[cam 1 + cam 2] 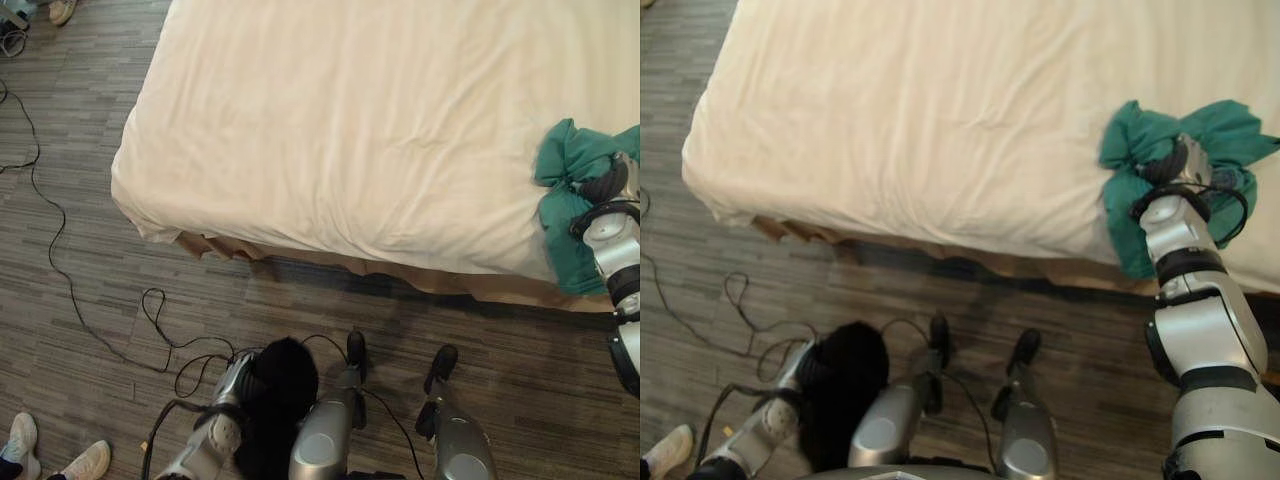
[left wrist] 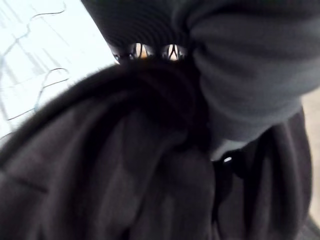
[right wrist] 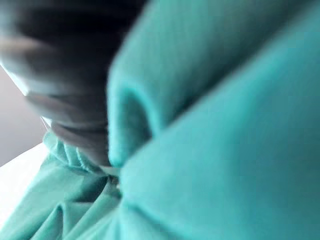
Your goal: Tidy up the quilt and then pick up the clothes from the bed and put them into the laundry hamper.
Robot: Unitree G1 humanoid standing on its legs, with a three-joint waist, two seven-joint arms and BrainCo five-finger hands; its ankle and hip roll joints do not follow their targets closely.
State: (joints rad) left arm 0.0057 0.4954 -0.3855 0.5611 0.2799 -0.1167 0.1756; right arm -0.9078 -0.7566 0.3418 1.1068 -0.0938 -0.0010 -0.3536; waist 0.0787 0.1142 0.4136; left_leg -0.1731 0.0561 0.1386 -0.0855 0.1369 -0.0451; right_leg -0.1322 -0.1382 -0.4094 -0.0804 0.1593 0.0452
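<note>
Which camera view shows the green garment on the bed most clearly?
The right eye view: the green garment shows whole, bunched at the bed's near edge. The left eye view cuts it off; the right wrist view shows only close folds.

Both eye views look steeply down on the bed from slightly offset spots; wrist views sit pressed against cloth

A grey wood-plank floor covers the left and lower parts of the left eye view. Pale shoes of a person stand at the lower left corner, and another shoe of a second person shows at the upper left corner. Below the bed's near edge, a tan strip of the bed base shows, running toward the right.
</note>
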